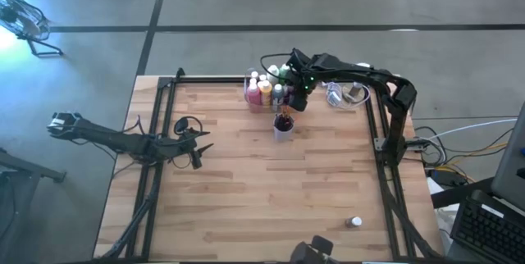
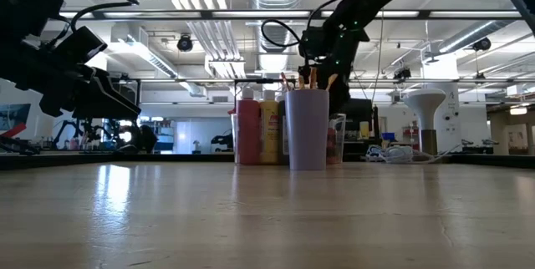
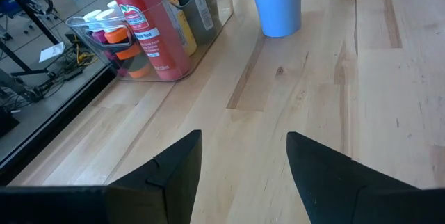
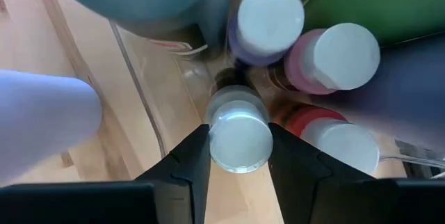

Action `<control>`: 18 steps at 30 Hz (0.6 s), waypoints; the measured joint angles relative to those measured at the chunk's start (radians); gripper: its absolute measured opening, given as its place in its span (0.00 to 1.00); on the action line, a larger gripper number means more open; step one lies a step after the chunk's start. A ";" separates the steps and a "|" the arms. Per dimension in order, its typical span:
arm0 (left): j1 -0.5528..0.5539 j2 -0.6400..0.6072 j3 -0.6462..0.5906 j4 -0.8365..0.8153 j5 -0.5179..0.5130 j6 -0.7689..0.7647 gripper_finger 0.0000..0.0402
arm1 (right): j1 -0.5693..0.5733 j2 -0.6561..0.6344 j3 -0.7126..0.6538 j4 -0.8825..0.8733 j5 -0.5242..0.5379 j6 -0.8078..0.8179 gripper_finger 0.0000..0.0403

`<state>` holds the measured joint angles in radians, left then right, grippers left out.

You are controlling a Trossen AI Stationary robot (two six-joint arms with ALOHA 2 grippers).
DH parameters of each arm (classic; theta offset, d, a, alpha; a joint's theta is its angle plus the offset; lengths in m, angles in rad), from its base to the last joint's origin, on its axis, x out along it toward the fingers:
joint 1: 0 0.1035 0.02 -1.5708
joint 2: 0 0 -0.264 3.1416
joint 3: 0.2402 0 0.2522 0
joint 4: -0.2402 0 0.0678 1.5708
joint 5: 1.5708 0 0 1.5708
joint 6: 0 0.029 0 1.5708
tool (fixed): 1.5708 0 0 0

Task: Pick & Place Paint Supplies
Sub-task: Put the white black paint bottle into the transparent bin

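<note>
A clear bin (image 1: 253, 105) at the table's far middle holds paint bottles: red (image 2: 248, 131), yellow (image 2: 269, 131), and purple (image 4: 270, 17), pink (image 4: 342, 57) and green ones with white caps. A pale cup (image 1: 283, 126) with wooden-handled brushes stands just in front of it. My right gripper (image 1: 297, 98) hangs over the bin, pointing steeply down, shut on a small white-capped bottle (image 4: 240, 137). My left gripper (image 1: 197, 146) waits open over the table's left side, with nothing between its fingers (image 3: 177, 172). My right gripper pinches the small bottle by the two sides of its white cap (image 4: 221, 146), between its two fingers. The fingers come from above, pointing down. The bottle hangs upright below them, among the other bottles; part of its body shows beyond its own cap.
One small white-capped bottle (image 1: 354, 223) stands alone near the table's front right. A white tangle of things (image 1: 344, 93) lies right of the bin. Black frame rails (image 1: 379, 145) run along the table's sides. Bare wood (image 1: 271, 190) spreads across the middle and front.
</note>
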<state>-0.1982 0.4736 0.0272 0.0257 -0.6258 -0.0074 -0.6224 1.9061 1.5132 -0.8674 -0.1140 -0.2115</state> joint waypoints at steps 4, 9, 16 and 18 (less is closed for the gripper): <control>0.000 0.000 0.000 0.000 0.000 0.000 0.54 | -0.001 0.006 0.001 0.007 -0.001 0.000 0.29; 0.000 0.000 0.000 0.000 0.000 0.000 0.54 | -0.001 0.006 0.001 0.034 0.000 0.000 0.29; 0.000 0.000 0.000 0.000 0.000 0.000 0.54 | 0.000 0.005 0.000 0.038 0.000 -0.001 0.33; 0.000 0.000 0.000 0.000 0.000 0.000 0.54 | 0.000 0.006 0.000 0.041 0.002 -0.002 0.37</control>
<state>-0.1979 0.4736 0.0272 0.0257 -0.6258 -0.0074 -0.6223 1.9121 1.5127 -0.8268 -0.1118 -0.2132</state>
